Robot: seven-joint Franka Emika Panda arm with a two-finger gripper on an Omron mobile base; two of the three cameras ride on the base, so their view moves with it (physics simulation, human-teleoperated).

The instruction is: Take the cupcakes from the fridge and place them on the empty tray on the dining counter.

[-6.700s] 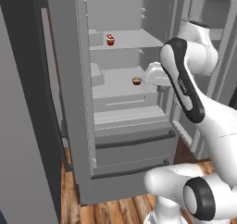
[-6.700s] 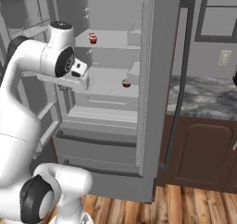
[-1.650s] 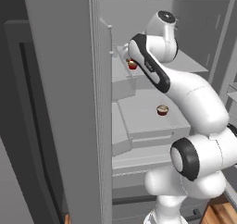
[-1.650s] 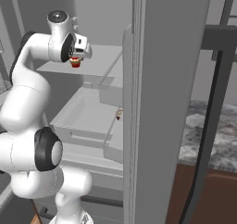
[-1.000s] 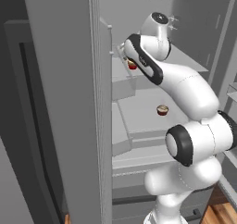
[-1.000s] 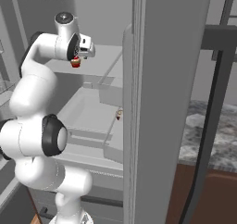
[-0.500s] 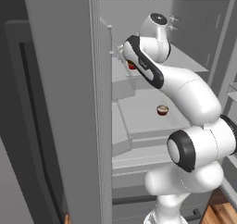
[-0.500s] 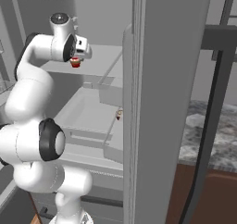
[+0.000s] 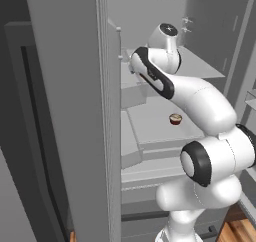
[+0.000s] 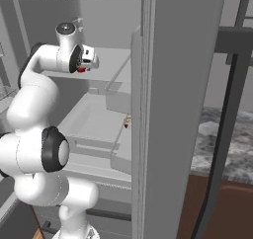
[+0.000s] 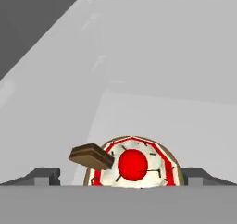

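Red-topped cupcake [image 11: 132,165] between wide-open jaws, fingertips [image 11: 44,174] either side.

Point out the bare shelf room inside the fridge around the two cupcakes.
The lower shelf is bare all round the tan cupcake. The upper shelf lies bare beyond the red-topped cupcake; it is tight there between the open gripper's fingertips.

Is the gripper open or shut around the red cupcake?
Open. In the hand view the gripper has its jaws standing wide on either side of the red cupcake, with gaps showing, so they are not yet closed on it.
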